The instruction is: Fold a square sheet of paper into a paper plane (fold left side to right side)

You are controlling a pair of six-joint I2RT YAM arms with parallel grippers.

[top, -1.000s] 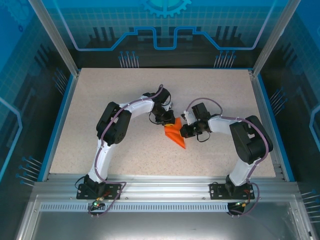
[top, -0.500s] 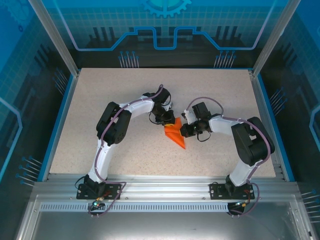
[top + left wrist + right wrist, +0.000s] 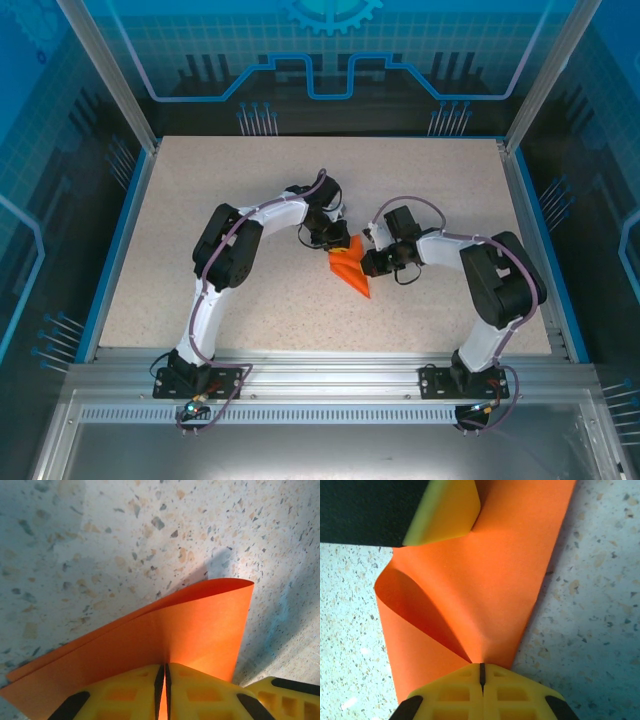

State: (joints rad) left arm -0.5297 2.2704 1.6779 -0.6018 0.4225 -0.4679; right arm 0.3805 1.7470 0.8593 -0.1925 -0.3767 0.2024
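The orange sheet of paper [image 3: 353, 274] lies folded into a narrow pointed shape at mid-table, its tip toward the near right. My left gripper [image 3: 340, 247] comes in from the far left and is shut on the paper's upper edge. In the left wrist view the yellow fingers [image 3: 125, 692] pinch the sheet [image 3: 200, 625] at the gripper [image 3: 165, 667], and the sheet stands up in a curved flap. My right gripper [image 3: 368, 262] is shut on the paper's right side. In the right wrist view the gripper [image 3: 482, 667] pinches a crease of the paper [image 3: 485, 580].
The speckled tabletop [image 3: 220, 200] is bordered by a blue rim and metal frame posts. A yellow finger of the left gripper [image 3: 447, 510] sits at the top of the right wrist view, close above the paper. Both forearms crowd the table centre.
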